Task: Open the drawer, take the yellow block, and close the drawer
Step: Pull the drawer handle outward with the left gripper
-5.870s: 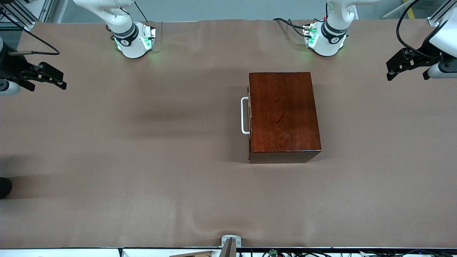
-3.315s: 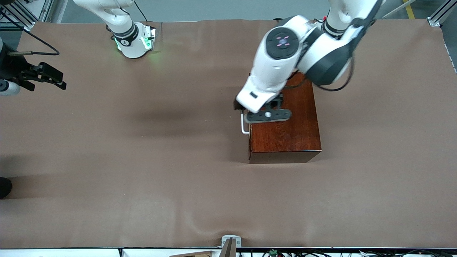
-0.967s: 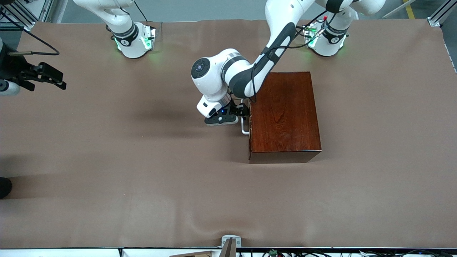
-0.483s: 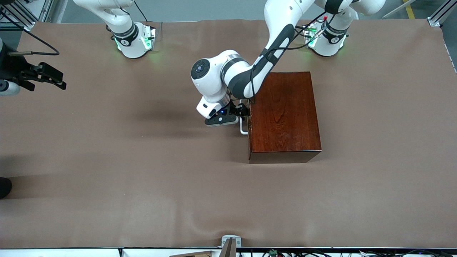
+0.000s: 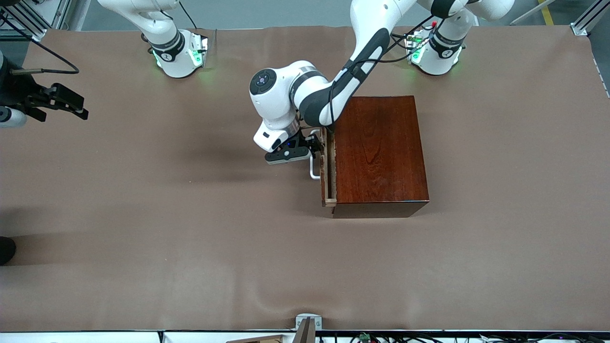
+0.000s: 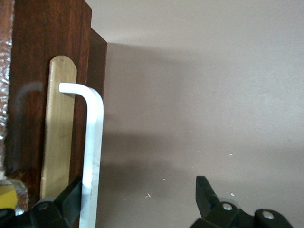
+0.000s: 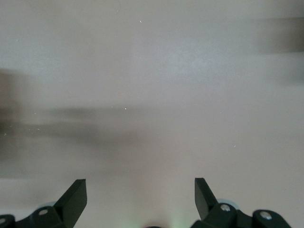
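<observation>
At the drawer (image 5: 328, 169) front, left hand (image 5: 310, 146) spread around its white handle (image 6: 92, 152); right hand (image 7: 140, 199) waits agape.

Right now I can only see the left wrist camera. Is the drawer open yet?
Observer: Only a crack. In the front view the drawer sticks out of the box by a thin strip, with the left gripper at its white handle.
Operator: Where's the other arm?
Observer: The right gripper waits over the right arm's end of the table, jaws open, nowhere near the box.
</observation>
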Action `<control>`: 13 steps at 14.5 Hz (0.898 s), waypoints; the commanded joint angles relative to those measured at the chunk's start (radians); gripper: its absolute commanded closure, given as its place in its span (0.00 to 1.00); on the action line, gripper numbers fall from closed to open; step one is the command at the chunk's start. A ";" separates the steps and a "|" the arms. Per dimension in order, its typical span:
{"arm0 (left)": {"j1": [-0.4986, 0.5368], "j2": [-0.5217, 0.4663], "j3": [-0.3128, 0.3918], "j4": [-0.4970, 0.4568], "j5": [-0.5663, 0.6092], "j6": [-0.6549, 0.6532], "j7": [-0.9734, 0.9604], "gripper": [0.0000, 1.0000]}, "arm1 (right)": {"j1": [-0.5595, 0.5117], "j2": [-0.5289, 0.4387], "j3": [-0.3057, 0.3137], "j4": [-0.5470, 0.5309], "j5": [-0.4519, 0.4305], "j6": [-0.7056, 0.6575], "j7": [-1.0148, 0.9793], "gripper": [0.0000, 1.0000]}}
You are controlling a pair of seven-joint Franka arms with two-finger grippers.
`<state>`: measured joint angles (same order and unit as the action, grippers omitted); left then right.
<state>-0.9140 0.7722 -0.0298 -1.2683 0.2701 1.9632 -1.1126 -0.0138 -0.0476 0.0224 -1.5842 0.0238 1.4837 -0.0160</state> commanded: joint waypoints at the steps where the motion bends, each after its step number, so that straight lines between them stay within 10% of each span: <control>1: -0.011 0.010 -0.012 0.029 0.000 0.022 -0.052 0.00 | -0.001 -0.026 -0.001 -0.022 -0.007 0.006 -0.010 0.00; 13: -0.031 0.016 -0.012 0.029 -0.009 0.121 -0.093 0.00 | 0.000 -0.020 -0.001 -0.002 -0.011 0.006 -0.005 0.00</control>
<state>-0.9303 0.7727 -0.0365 -1.2680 0.2675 2.0500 -1.1775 -0.0138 -0.0488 0.0222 -1.5804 0.0238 1.4858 -0.0160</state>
